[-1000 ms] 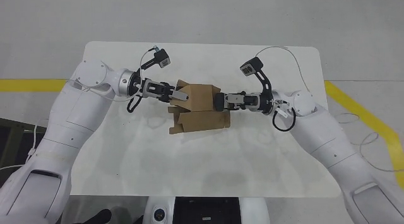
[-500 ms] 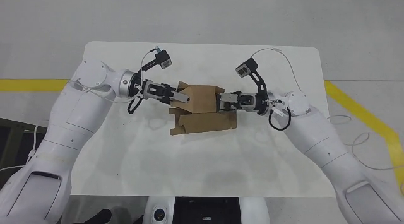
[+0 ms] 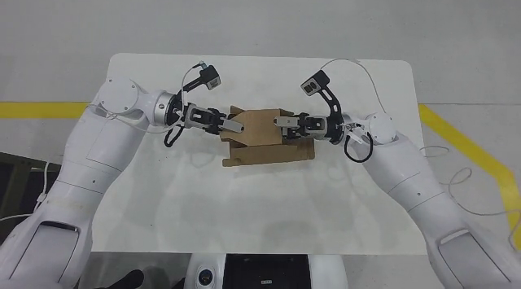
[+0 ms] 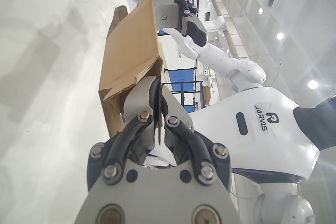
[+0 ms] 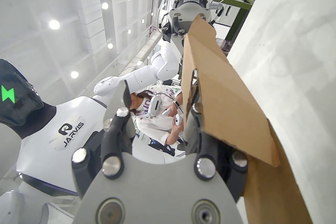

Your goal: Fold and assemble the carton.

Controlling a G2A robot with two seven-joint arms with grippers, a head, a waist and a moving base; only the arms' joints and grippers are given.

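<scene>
- The cardboard carton (image 3: 267, 136) is near the middle of the white table (image 3: 163, 207). It is partly opened into a tube whose long axis runs from 9 to 3 o'clock, and loose flaps (image 3: 234, 157) jut out at its 7 o'clock corner. We cannot tell whether it rests on the surface or hangs just off it.
- Our left gripper (image 4: 156, 86) is at the carton's 9 o'clock end, clamped on the thin edge of one cardboard wall.
- Our right gripper (image 5: 157, 101) is at the 3 o'clock end, spread wide and gripping nothing. One finger is tucked behind a carton panel and the other stands free outside it.
- We judge the tube is being squared up, with the end flaps not yet folded.
- The left pinch has only a narrow strip of board. If the right arm pushes hard toward 9 o'clock, that edge could slip out or crease.
- The tucked right finger could snag the panel as it withdraws, dragging the tube askew.
- With only one firm hold, the tube may sag back flat.
</scene>
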